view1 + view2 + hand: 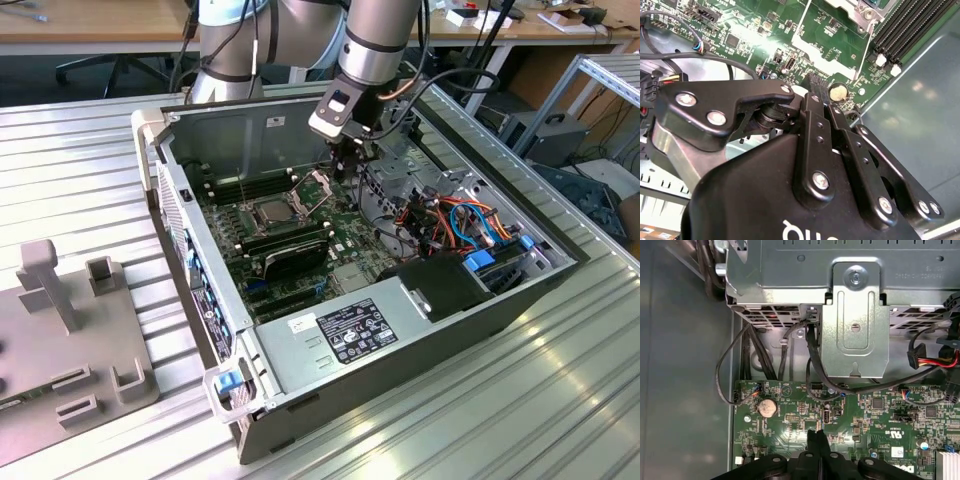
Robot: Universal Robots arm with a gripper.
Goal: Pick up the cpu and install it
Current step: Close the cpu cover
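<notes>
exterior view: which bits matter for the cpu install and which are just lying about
Job in hand: cpu, socket frame hinged open beside it, gripper above the board.
Lying about: grey fixture, power supply, coloured cables.

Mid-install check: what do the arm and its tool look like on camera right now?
The arm is round silver-grey tubing with a pale blue joint ring and black cables alongside. The tool is matte black: bar-link fingers fastened with silver screws, white lettering on its body.
</notes>
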